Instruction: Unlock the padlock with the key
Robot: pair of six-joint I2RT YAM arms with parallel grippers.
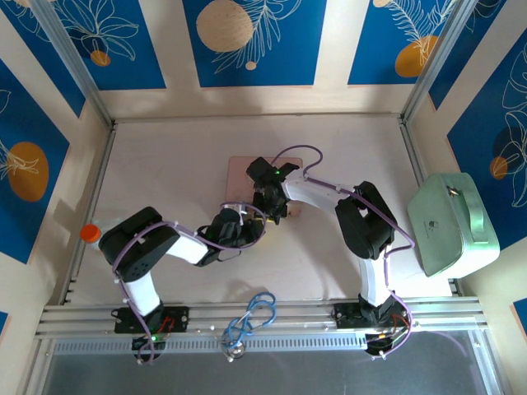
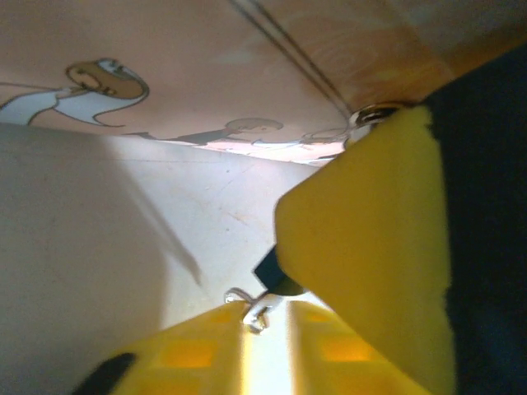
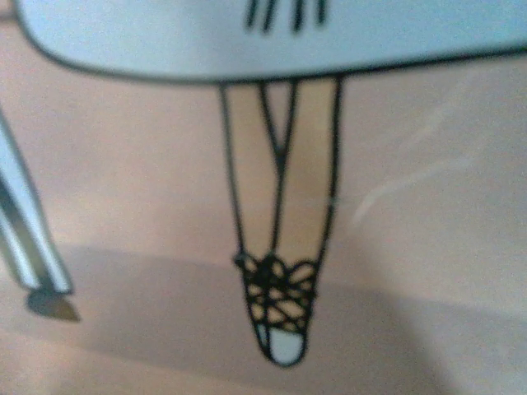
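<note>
The left gripper (image 2: 278, 298) has its yellow pads (image 2: 370, 247) drawn nearly together, not yet pinching the padlock (image 2: 275, 281), a small dark-blue body with a thin silvery loop. It is held just above the pale table (image 1: 165, 173), by the middle of the pink box's near edge. The right gripper (image 1: 274, 206) hangs over that box's near edge; whether its jaws are apart I cannot tell. A mint-green case (image 1: 451, 222) lies far right, and an orange cap (image 1: 89, 233) sits at the left edge. Cream walls with blue floral panels (image 1: 251, 37) surround the table.
</note>
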